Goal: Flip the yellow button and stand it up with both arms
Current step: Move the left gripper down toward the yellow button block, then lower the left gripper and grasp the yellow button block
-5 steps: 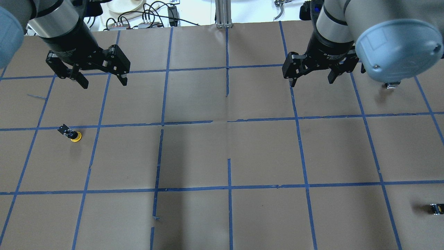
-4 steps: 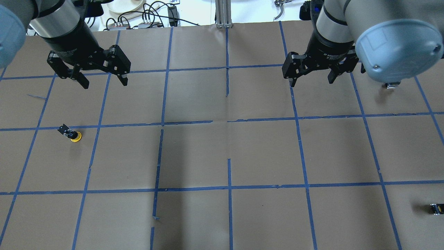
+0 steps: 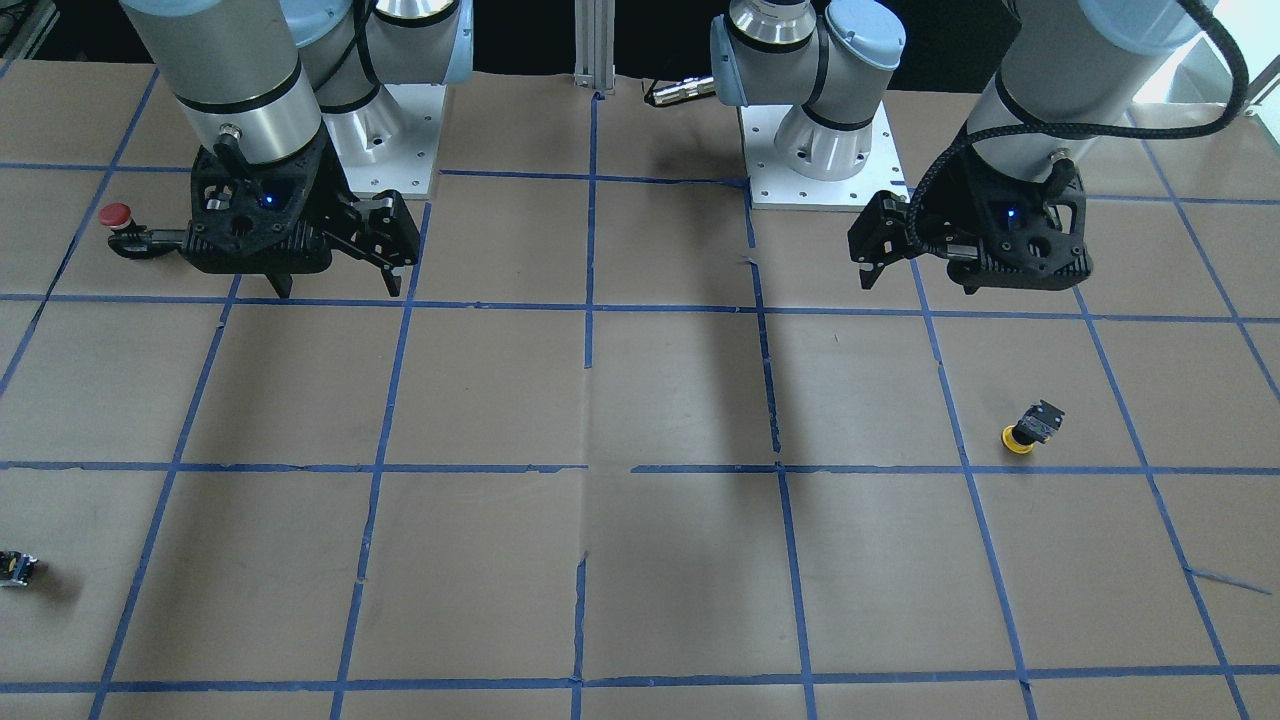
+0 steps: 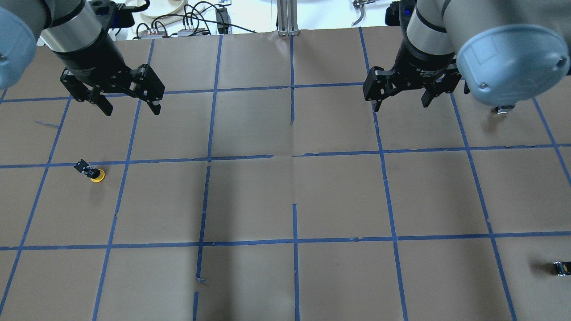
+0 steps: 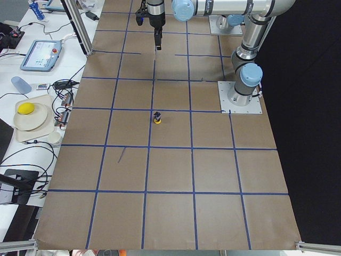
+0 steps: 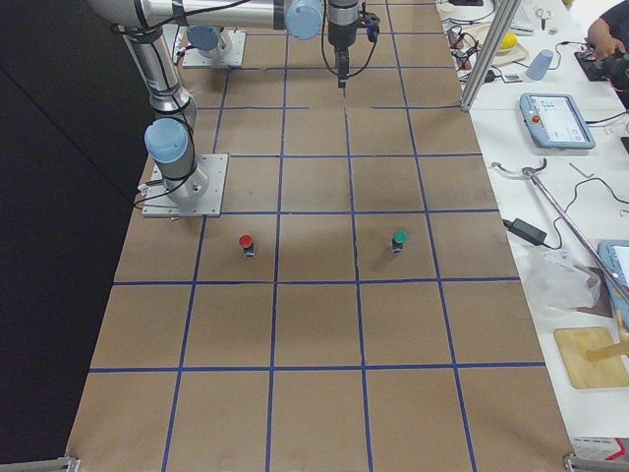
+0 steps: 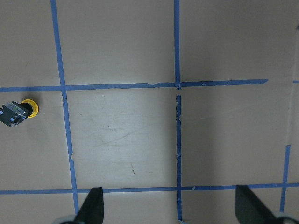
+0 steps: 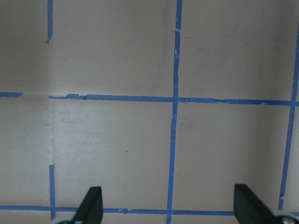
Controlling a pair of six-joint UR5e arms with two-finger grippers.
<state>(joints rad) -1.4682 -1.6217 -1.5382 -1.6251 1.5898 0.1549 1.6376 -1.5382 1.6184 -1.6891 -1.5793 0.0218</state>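
Observation:
The yellow button (image 4: 92, 172) rests on the brown paper at the table's left, alone in its grid square. Its yellow cap seems to touch the paper, with the black body tilted above it. It also shows in the front-facing view (image 3: 1030, 428), the exterior left view (image 5: 157, 117) and the left wrist view (image 7: 21, 112). My left gripper (image 4: 131, 109) hangs open and empty, well above the button and to its side. My right gripper (image 4: 401, 105) hangs open and empty over the table's right half, far from the button.
A red-capped button (image 3: 115, 213) lies well below my right gripper, off to its side, and also shows in the exterior right view (image 6: 246, 243). A small dark part (image 4: 561, 267) lies at the far right edge. Blue tape lines grid the paper. Cables and a plate lie past the table edge.
My left gripper has shifted slightly left and turned a little. The right gripper and the yellow button have not moved.

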